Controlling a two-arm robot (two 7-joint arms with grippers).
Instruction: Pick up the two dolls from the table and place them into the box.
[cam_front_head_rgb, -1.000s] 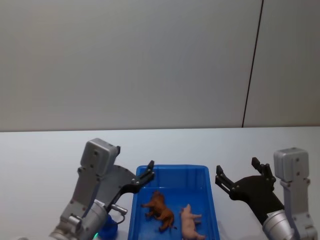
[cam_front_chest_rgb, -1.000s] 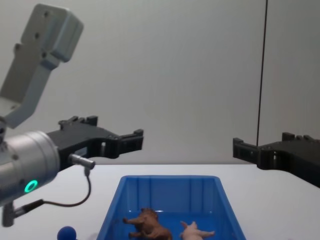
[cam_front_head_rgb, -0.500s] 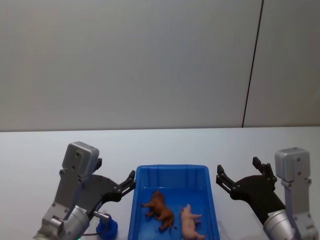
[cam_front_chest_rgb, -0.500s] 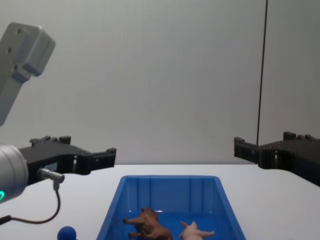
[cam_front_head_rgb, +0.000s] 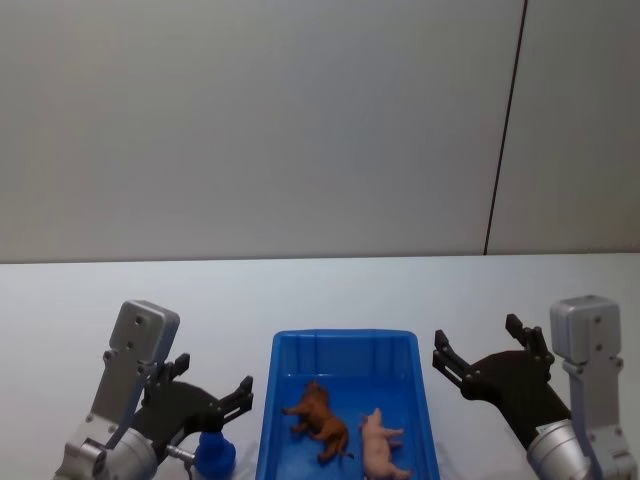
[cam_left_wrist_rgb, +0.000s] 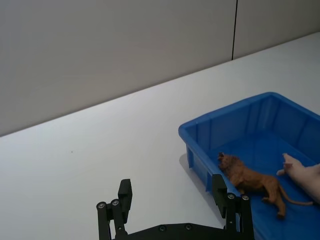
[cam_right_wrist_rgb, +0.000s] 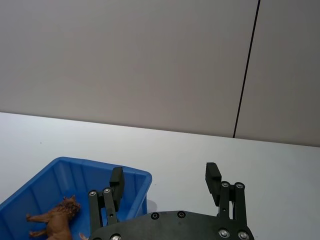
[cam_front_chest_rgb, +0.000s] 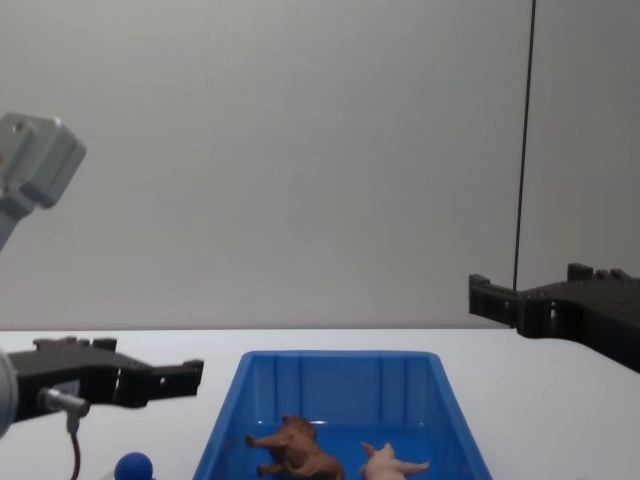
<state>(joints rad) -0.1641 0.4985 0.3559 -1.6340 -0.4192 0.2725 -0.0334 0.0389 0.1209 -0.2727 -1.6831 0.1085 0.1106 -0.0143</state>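
Note:
Both dolls lie inside the blue box (cam_front_head_rgb: 345, 338): the reddish-brown lion (cam_front_head_rgb: 318, 418) on its left side and the pale pink pig (cam_front_head_rgb: 380, 445) beside it on the right. The left wrist view shows the lion (cam_left_wrist_rgb: 252, 179) and the pig (cam_left_wrist_rgb: 305, 175) in the box (cam_left_wrist_rgb: 225, 120). My left gripper (cam_front_head_rgb: 213, 375) hangs open and empty, low over the table to the left of the box. My right gripper (cam_front_head_rgb: 475, 337) is open and empty to the right of the box, above the table. From the chest view, the lion (cam_front_chest_rgb: 290, 448) and pig (cam_front_chest_rgb: 392, 463) rest on the box floor.
A small blue ball (cam_front_head_rgb: 214, 455) sits on the white table just left of the box, under my left gripper; the chest view shows the ball (cam_front_chest_rgb: 133, 466) too. A plain grey wall stands behind the table. White tabletop (cam_left_wrist_rgb: 100, 145) stretches beyond the box.
My left arm has dropped lower and pulled back to the left, away from the box's rim. The right arm, the dolls and the box have not moved.

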